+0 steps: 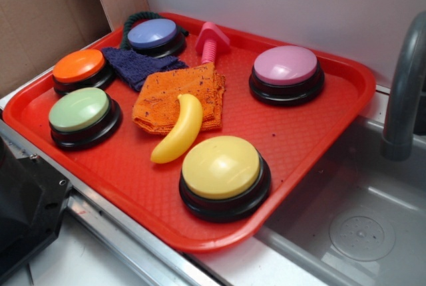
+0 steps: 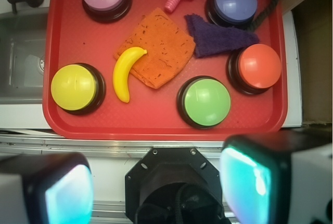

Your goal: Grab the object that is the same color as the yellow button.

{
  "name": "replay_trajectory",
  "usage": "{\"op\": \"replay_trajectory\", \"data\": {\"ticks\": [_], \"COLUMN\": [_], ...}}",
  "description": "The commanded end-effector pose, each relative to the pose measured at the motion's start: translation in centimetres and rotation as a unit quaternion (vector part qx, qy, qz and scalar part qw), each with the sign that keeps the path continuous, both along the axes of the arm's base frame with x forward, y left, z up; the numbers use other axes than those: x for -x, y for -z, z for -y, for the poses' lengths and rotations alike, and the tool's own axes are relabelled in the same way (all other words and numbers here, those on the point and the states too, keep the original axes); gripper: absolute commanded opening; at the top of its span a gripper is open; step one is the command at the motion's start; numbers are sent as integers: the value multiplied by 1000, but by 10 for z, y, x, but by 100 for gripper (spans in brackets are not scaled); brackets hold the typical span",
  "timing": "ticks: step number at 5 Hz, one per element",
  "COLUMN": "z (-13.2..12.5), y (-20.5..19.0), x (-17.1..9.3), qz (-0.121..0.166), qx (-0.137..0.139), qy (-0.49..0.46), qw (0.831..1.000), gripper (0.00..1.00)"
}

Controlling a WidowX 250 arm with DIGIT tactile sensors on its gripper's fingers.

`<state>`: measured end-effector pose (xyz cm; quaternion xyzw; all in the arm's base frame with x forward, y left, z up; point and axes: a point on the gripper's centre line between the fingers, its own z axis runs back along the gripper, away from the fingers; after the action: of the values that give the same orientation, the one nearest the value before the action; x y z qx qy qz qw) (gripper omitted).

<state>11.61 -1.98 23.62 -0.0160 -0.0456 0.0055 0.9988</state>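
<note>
A small yellow toy banana [image 1: 178, 130] lies on the red tray [image 1: 299, 130], its upper end resting on the orange knitted cloth [image 1: 180, 96]. The yellow button [image 1: 221, 168] stands at the tray's near corner, just right of the banana. In the wrist view the banana [image 2: 125, 71] lies between the yellow button [image 2: 75, 87] and the orange cloth [image 2: 158, 47]. My gripper [image 2: 156, 185] is open and empty, high above the counter in front of the tray's edge. The gripper does not show in the exterior view.
On the tray are also a green button [image 1: 81, 113], an orange button [image 1: 80, 68], a blue button [image 1: 154, 35], a pink button [image 1: 286, 70], a purple cloth [image 1: 138, 65], a pink toy bolt [image 1: 211, 41] and a dark cord. A sink [image 1: 353, 226] and faucet [image 1: 403, 93] lie right.
</note>
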Motion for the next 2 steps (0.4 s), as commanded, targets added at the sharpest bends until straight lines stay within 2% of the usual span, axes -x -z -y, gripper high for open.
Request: {"op": "replay_trajectory", "data": {"ticks": [1, 2], "z": [0, 4], "y": [0, 12], "x": [0, -5], "qz": [0, 6], "qx": [0, 20], "qy": [0, -42], "qw": [1000, 999], "gripper": [100, 100]}}
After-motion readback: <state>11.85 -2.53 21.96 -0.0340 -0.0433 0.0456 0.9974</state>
